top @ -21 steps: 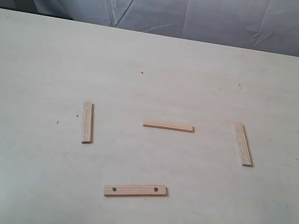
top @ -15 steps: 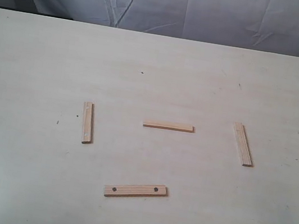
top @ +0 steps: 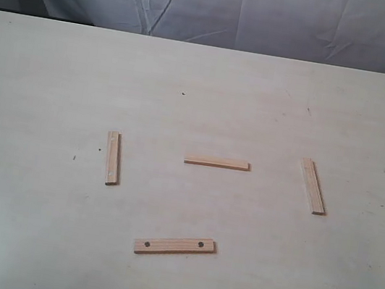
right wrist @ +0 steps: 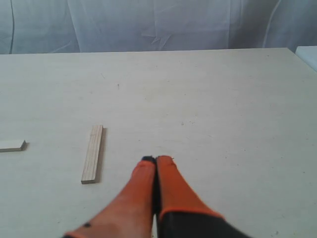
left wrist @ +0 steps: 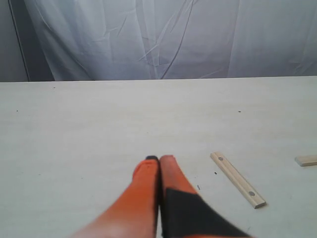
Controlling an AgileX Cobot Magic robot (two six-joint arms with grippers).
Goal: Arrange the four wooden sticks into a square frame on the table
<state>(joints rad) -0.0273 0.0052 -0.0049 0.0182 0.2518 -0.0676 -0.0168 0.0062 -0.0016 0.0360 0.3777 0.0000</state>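
Observation:
Four wooden sticks lie flat and apart on the table [top: 49, 78], none touching another. One stick [top: 113, 157] is at the left, one stick [top: 217, 162] in the middle, one stick [top: 313, 185] at the right, and a stick with two dark dots [top: 174, 246] lies nearest the front. Neither gripper shows in the exterior view. My left gripper [left wrist: 159, 158] is shut and empty above the table, beside a dotted stick [left wrist: 237, 179]. My right gripper [right wrist: 156, 158] is shut and empty too, with a plain stick [right wrist: 92, 153] off to its side.
A white creased cloth [top: 228, 11] hangs behind the table's far edge. The end of another stick [left wrist: 307, 160] shows at the edge of the left wrist view, and another stick end [right wrist: 12, 145] at the edge of the right wrist view.

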